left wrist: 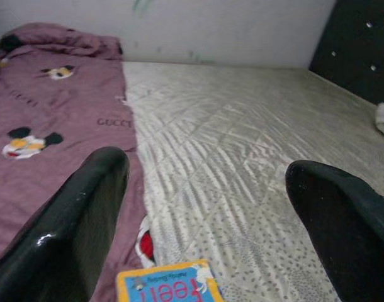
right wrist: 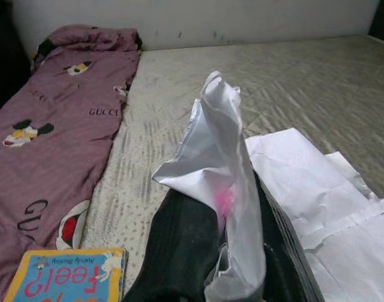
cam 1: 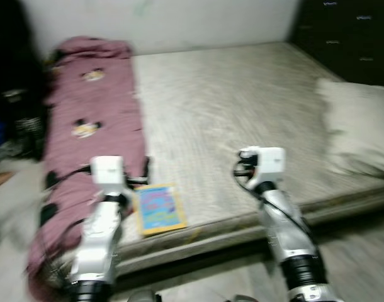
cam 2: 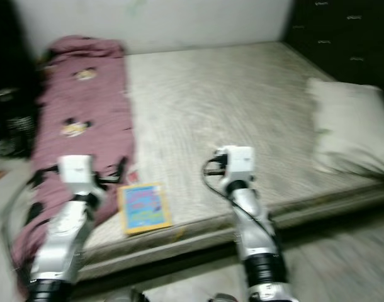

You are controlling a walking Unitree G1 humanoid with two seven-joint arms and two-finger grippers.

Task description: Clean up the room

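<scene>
My right gripper is shut on a crumpled white sheet of paper, which sticks up between the black fingers and spreads out beside them. It hovers over the front part of the bare mattress. My left gripper is open, its two black fingers wide apart with nothing between them. It hangs well above a children's book with a yellow border and blue cover, lying near the mattress's front edge. A maroon blanket with cartoon prints runs along the left side of the bed.
A cream pillow rests at the mattress's right edge. Dark furniture stands at the back right and dark clutter at the left. A white wall is behind the bed. Pale floor lies in front.
</scene>
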